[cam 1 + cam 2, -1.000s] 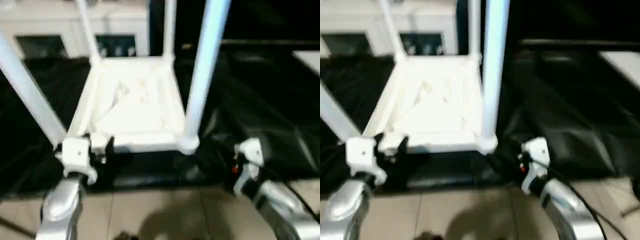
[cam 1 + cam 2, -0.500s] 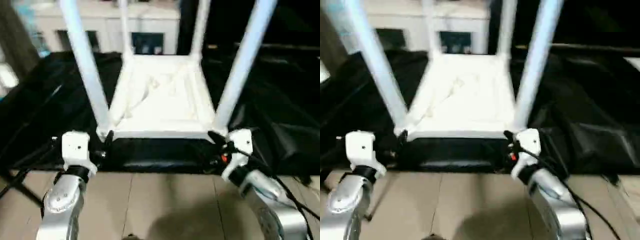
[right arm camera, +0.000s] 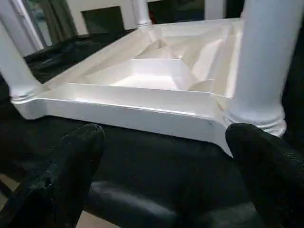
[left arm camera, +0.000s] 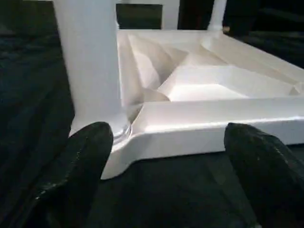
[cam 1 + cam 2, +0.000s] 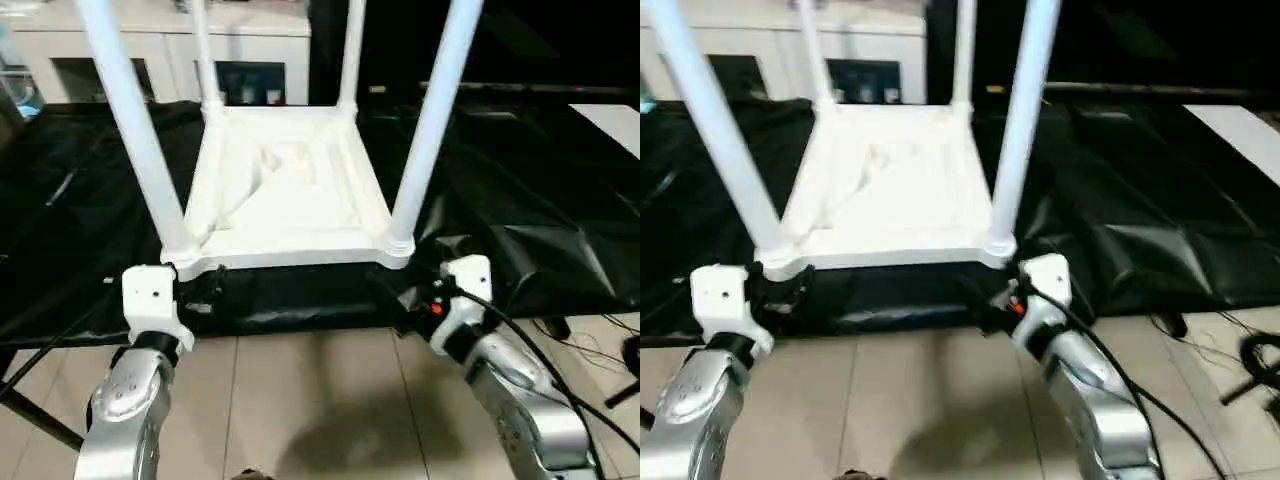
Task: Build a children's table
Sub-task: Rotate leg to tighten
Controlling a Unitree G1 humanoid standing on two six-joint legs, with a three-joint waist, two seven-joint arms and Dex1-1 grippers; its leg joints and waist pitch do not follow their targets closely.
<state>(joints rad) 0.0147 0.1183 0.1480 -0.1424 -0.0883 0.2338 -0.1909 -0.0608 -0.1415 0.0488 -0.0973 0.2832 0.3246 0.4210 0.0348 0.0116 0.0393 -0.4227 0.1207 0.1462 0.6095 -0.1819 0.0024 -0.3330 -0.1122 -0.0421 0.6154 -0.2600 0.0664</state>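
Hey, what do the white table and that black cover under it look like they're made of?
Children's table: looks like moulded plastic, smooth and white with a slight sheen; its ribbed underside and rounded corner sockets suggest moulding. Black cover: probably thin fabric or plastic sheeting, since it creases, folds and catches glossy highlights.

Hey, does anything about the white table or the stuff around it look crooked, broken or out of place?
Nothing stands out. The children's table lies upside down on the black-draped work table, all four legs upright in their corner sockets. Both grippers sit open, apart from it.
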